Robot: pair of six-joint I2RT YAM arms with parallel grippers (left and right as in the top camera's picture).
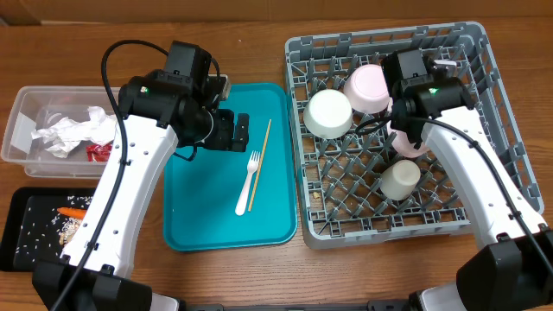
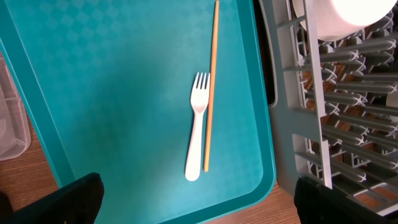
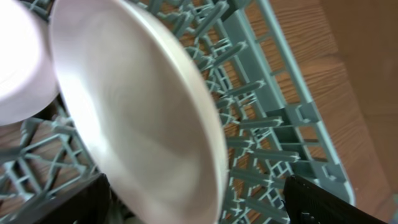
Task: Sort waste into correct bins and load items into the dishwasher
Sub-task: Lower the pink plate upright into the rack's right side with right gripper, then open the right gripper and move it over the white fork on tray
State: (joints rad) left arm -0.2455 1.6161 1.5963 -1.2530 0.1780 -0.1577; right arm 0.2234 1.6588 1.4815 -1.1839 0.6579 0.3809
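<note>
Dishwasher rack [image 1: 505, 112] holds a white bowl [image 1: 328, 113], a pink plate [image 3: 137, 118] and a cup [image 1: 400, 180], waste [image 1: 73, 134] sits binned (fork [image 1: 248, 183] and chopstick [image 1: 259, 164], not yet loaded, lie on the teal tray [image 1: 194, 207]), left gripper [image 1: 238, 131] wide open over them, right gripper [image 3: 198, 202] spread wide at the plate.

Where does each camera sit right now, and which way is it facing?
Overhead: fixed above the table, looking straight down on the teal tray, the grey rack and both arms.
Left wrist: on the left arm, looking down at the fork and chopstick on the tray; dark fingertips at bottom corners.
Right wrist: on the right arm, low over the rack, close on the pink plate; fingertips at bottom corners.
Shared: overhead and left wrist both show the fork and chopstick.
</note>
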